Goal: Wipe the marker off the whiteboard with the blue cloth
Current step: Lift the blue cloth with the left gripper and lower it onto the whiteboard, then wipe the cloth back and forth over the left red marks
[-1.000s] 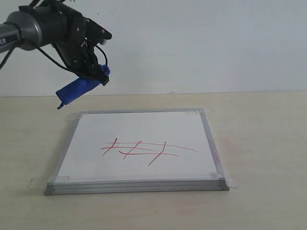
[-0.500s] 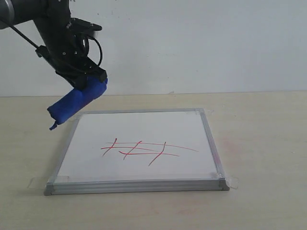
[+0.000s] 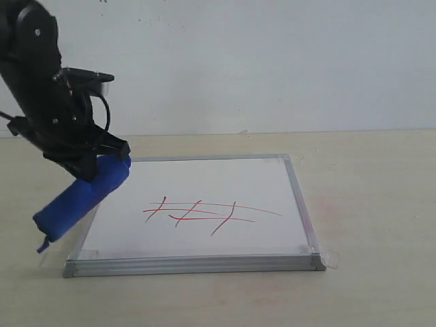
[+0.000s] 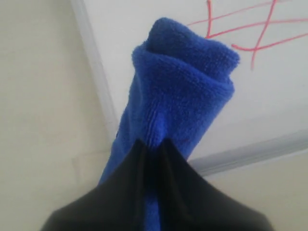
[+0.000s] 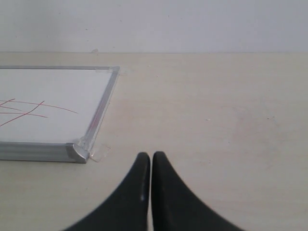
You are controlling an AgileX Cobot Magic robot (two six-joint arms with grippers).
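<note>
- Lying flat on the pale bench, the whiteboard has a plain white wall behind it and a clear tape tab stuck at its near right corner.
- The marker sits on the nearer half of the board, roughly mid-width: long red strokes crossed by short slanted ones.
- The blue cloth hangs as a thick roll slanting across the board's left frame. Its upper end is over the white surface, near the red lines but apart from them, and its lower end is out beyond the frame.
- In the exterior view the roll and the dark arm above it cover a stretch of that left frame.
- The left arm is cut off at the picture's top and left edges.
- A thin blue loop trails from the roll's lower end. It seems to hang just clear of the bench, though the angle leaves that unsure.
- The right arm is outside the exterior view; only its two black fingers show, in its own wrist view.
- The left claw pinches the cloth near its upper end, fingers squeezed into the plush with only a narrow fold between them. A short hollow stub of the roll sticks out past the fingertips.
- The right claw has its fingers pressed together with nothing between them, raised and pointing nearly level, well short of the board.
</note>
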